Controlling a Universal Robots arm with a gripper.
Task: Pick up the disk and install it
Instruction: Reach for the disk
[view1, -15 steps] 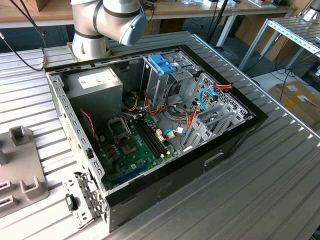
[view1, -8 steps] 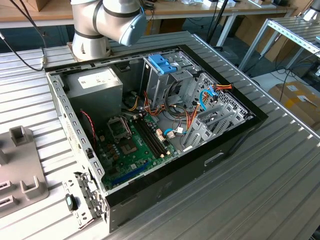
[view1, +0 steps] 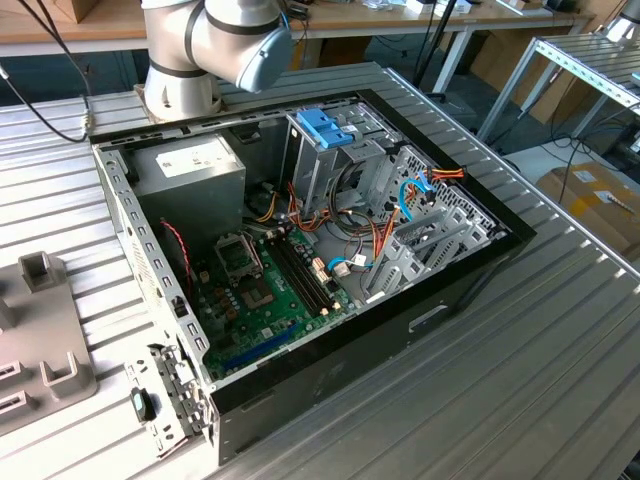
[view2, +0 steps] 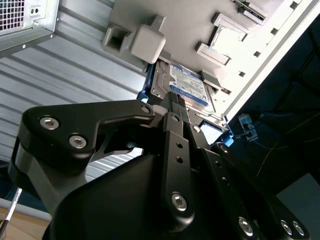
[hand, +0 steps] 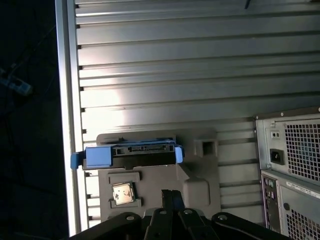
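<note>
Plainly, the gripper (hand: 167, 192) holds nothing, its fingers closed together above the grey fixture (hand: 200, 175) where the disk (hand: 132, 154) sits, close to the edge of the table (hand: 175, 75). Coming down closed, it would likely strike the disk rather than straddle it, and a nudge could tip it over that edge. The table is ribbed metal, with the open case (view1: 340, 375) beside the fixture and benches (view1: 500, 18) and boxes (view1: 595, 200) behind.

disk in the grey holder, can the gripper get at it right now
Probably yes: the disk sits uncovered in the grey holder, and the gripper hangs near it with nothing between. Its jaws look shut, so they must open first.
</note>
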